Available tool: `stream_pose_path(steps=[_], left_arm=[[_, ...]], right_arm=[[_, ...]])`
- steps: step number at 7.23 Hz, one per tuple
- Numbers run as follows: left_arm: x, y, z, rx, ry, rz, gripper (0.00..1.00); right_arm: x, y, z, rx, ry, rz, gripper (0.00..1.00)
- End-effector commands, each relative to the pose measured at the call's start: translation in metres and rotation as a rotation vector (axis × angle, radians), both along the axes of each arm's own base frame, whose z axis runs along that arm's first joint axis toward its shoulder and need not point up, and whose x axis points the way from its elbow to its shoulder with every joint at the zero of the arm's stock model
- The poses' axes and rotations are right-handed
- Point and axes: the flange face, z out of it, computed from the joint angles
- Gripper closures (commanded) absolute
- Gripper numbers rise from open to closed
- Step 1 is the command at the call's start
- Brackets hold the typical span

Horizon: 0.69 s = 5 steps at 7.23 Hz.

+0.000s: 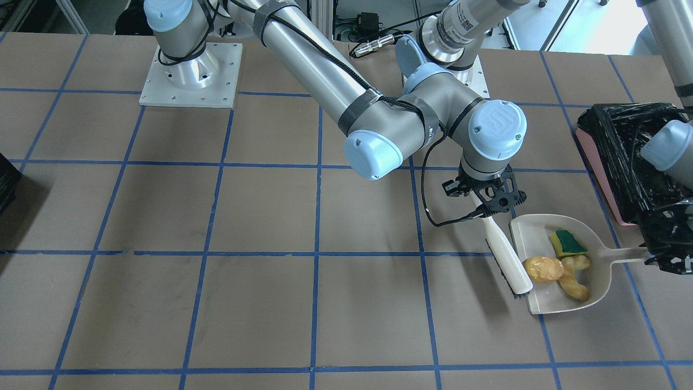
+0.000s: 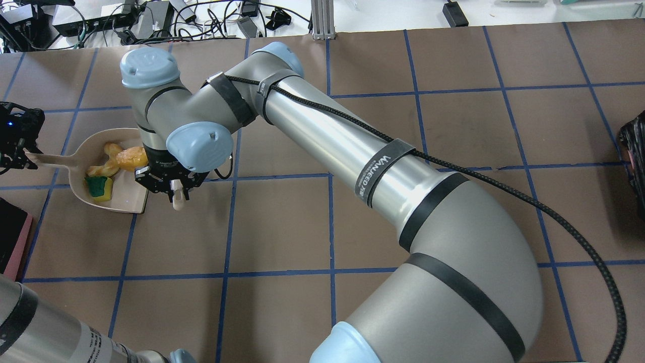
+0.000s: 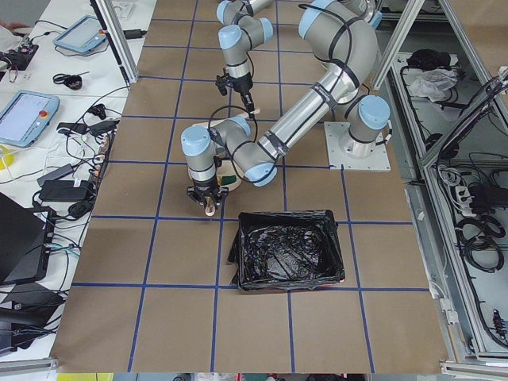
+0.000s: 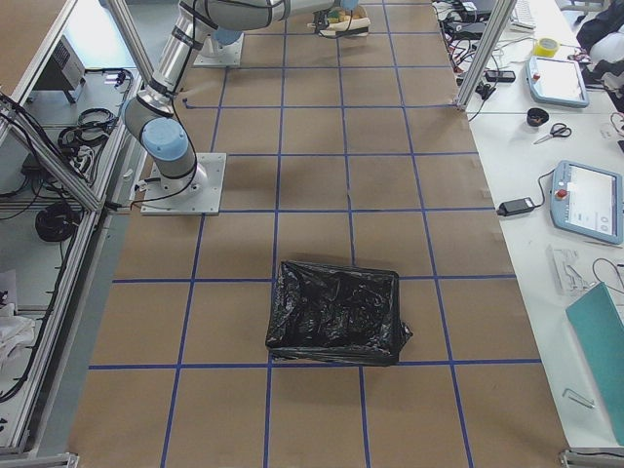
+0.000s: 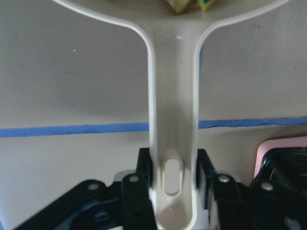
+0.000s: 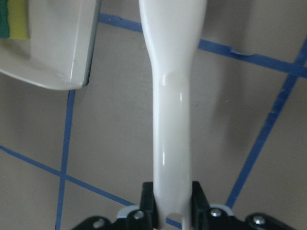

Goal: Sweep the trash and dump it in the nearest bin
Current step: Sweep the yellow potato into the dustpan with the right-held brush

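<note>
The trash lies in the white dustpan (image 1: 595, 273): a yellow-brown lump (image 1: 543, 268), a green-and-yellow sponge piece (image 1: 567, 244) and a golden twisted bread (image 1: 575, 279). My left gripper (image 1: 668, 254) is shut on the dustpan's handle (image 5: 173, 120). My right gripper (image 1: 490, 196), reaching across, is shut on the white brush (image 1: 509, 260), whose head rests at the pan's open lip beside the lump. The bin (image 1: 622, 157), pink with a black bag, stands just behind the dustpan. In the overhead view the pan (image 2: 121, 196) sits between the left gripper (image 2: 17, 143) and the right gripper (image 2: 169, 182).
An all-dark box (image 4: 336, 312) stands at the table's other end, showing at the overhead view's right edge (image 2: 636, 156). The right arm's long forearm (image 1: 319, 70) spans the table's middle. The pink bin corner (image 5: 283, 153) is close beside the left gripper.
</note>
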Motion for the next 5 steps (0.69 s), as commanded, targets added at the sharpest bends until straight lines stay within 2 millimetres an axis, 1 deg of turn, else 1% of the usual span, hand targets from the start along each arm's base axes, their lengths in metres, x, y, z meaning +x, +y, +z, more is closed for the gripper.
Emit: stream_pose_path(steps=[1, 2, 3, 4, 5], left_arm=[[-0.007, 0.001, 0.001, -0.001, 0.073, -0.001, 1.0], [-0.013, 0.002, 0.0, 0.004, 0.132, -0.001, 1.0], [-0.018, 0.003, -0.002, 0.008, 0.184, 0.002, 1.0], [-0.023, 0.003, -0.001, 0.009, 0.231, 0.007, 1.0], [-0.029, 0.004, 0.001, 0.01, 0.279, 0.024, 1.0]], right_arm=[[-0.086, -0.034, 0.031, 0.036, 0.059, -0.119, 1.0], [-0.118, -0.02, 0.035, 0.029, 0.109, -0.142, 1.0], [-0.148, 0.008, 0.03, 0.045, 0.175, -0.169, 1.0], [-0.167, 0.038, 0.026, 0.028, 0.221, -0.211, 1.0], [-0.189, 0.07, 0.018, 0.026, 0.261, -0.223, 1.0]])
